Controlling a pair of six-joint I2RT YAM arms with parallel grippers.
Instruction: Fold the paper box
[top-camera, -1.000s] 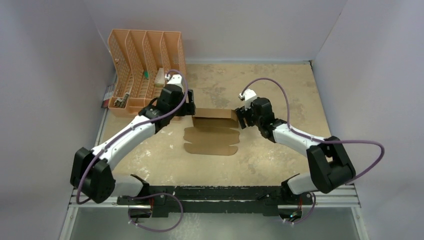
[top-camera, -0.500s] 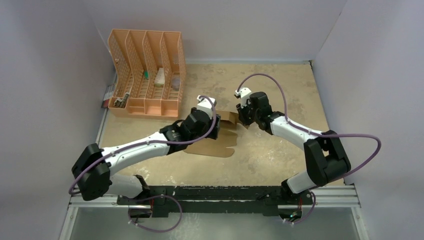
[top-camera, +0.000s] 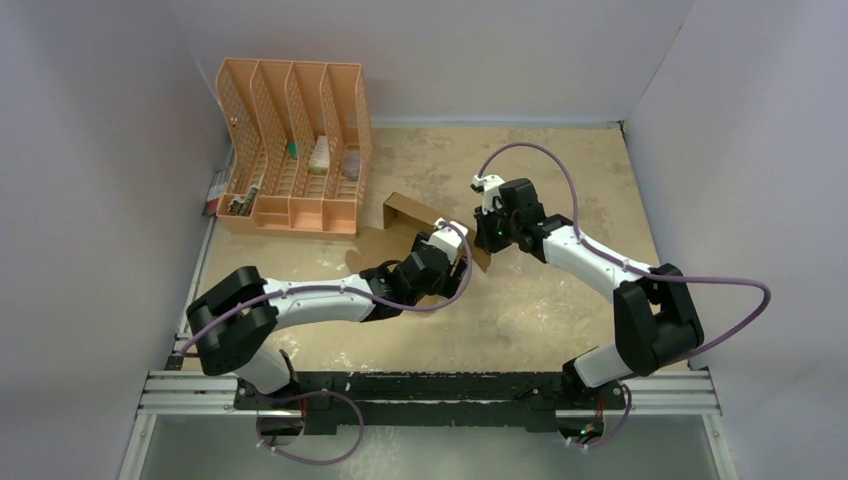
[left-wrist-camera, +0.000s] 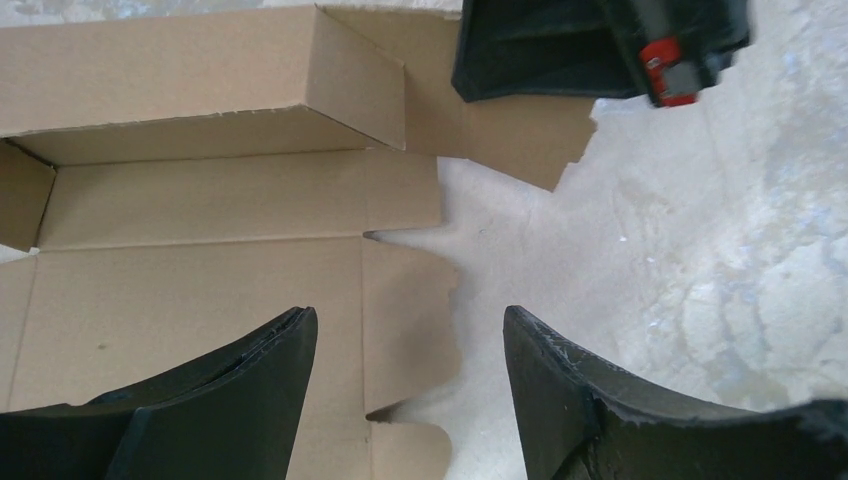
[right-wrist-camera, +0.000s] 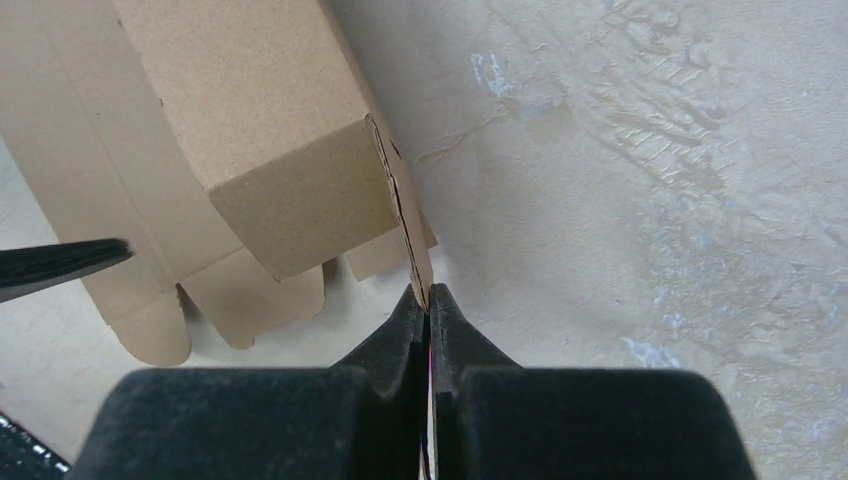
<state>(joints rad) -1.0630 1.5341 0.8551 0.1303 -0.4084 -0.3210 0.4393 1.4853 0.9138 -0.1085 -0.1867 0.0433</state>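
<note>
Paper box sits part-folded on the table near the orange organiser, far panel folded up, right gripper pinched tight on its thin side flap, left gripper spread wide, gripping nothing, over the flat panel's edge.
</note>
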